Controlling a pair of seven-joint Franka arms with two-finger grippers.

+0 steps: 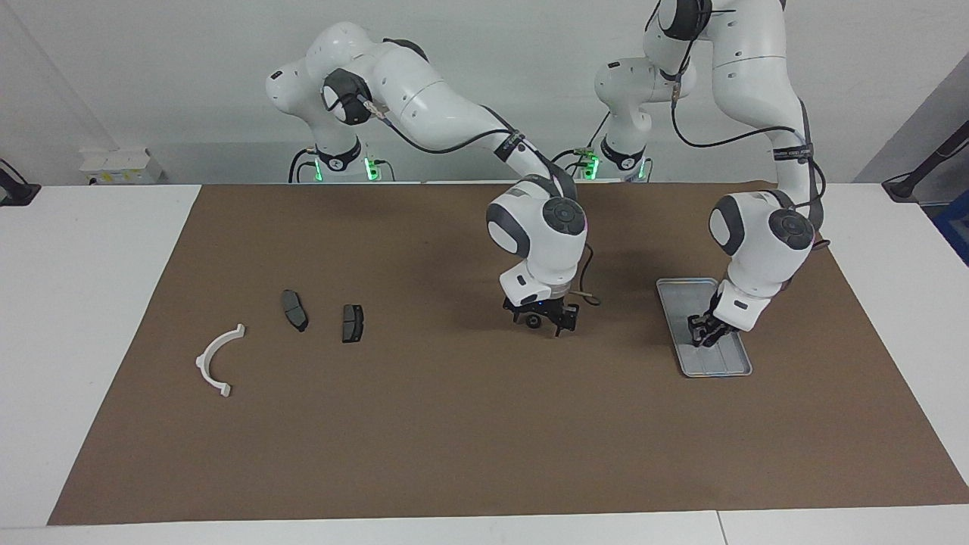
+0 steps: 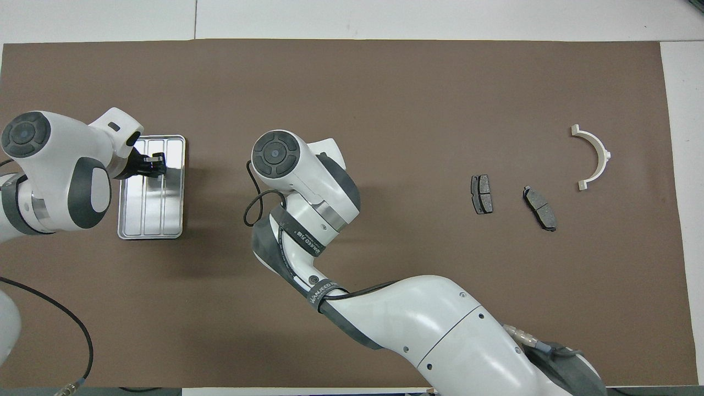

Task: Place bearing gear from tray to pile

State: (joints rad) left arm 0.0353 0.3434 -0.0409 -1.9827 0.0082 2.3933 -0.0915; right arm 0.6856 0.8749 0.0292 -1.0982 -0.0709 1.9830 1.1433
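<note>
The silver tray lies on the brown mat toward the left arm's end, and shows in the overhead view too. My left gripper is down in the tray, over its part farther from the robots. The tray's bare ridges show no part. My right gripper hangs low over the middle of the mat, and a small dark round piece, perhaps the bearing gear, shows at its tip. In the overhead view its own wrist hides it. The pile lies toward the right arm's end: a white bracket and two dark pads.
The brown mat covers most of the white table. A loose cable loop hangs by the right wrist. The pile's parts also show in the overhead view: bracket, pads.
</note>
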